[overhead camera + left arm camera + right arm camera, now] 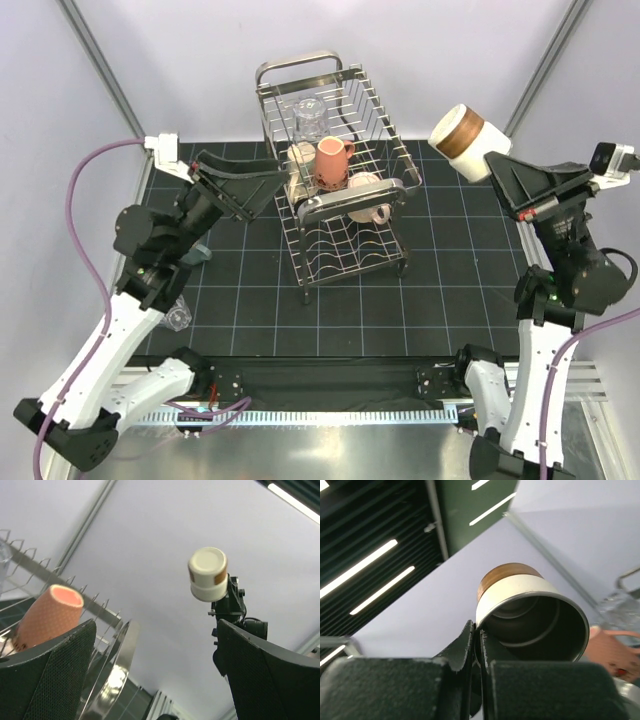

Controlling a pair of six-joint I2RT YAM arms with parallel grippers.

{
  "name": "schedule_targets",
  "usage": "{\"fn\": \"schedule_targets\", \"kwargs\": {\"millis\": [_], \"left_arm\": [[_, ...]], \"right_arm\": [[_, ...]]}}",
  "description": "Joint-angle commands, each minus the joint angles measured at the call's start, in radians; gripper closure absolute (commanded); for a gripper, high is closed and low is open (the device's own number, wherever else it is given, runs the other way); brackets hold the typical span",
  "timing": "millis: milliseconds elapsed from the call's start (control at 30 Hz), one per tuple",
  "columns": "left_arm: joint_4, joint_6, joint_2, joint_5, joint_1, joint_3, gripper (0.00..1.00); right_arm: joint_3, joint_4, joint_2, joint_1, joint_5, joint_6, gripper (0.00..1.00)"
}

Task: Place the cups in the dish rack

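The steel wire dish rack (385,130) stands mid-table. Its upper tier holds a clear glass tumbler (308,118), a salmon pink mug (332,160), a cream mug (299,160) and a pale mug (368,195) at the near end. My right gripper (495,165) is shut on the rim of a cream mug with a brown band (465,140), held high to the right of the rack; the right wrist view shows the mug (530,605) with the rim pinched in the gripper (480,642). My left gripper (265,185) is open and empty beside the rack's left side.
A glass tumbler (178,317) stands on the mat by the left arm. A teal-grey thing (201,256) lies partly hidden under that arm. The left wrist view shows the salmon mug (50,615), the rack's loop handle (117,665) and the banded mug (207,574).
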Motion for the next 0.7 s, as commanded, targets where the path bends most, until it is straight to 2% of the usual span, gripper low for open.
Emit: {"fn": "schedule_targets", "kwargs": {"millis": [0, 33, 133, 167, 267, 400, 667], "left_arm": [[0.369, -0.037, 0.021, -0.024, -0.052, -0.043, 0.0], [0.401, -0.014, 0.026, -0.067, -0.079, -0.05, 0.0], [0.452, 0.185, 0.061, -0.151, -0.243, -0.037, 0.0], [0.452, 0.289, 0.075, -0.173, -0.335, -0.027, 0.0], [0.491, 0.422, 0.156, -0.204, -0.458, 0.019, 0.0], [0.662, 0.492, 0.265, -0.184, -0.535, 0.065, 0.0], [0.68, 0.511, 0.502, -0.162, -0.618, 0.275, 0.0]], "right_arm": [[0.045, 0.283, -0.016, 0.084, 0.108, 0.216, 0.96], [0.032, 0.284, -0.034, 0.101, 0.164, 0.251, 0.96], [0.026, 0.228, -0.06, 0.117, 0.223, 0.3, 0.96], [0.025, 0.216, -0.075, 0.117, 0.232, 0.31, 0.96], [0.022, 0.174, -0.1, 0.118, 0.251, 0.337, 0.96], [0.025, 0.114, -0.111, 0.118, 0.215, 0.34, 0.96], [0.01, 0.117, -0.112, 0.118, 0.169, 0.351, 0.96]]}}
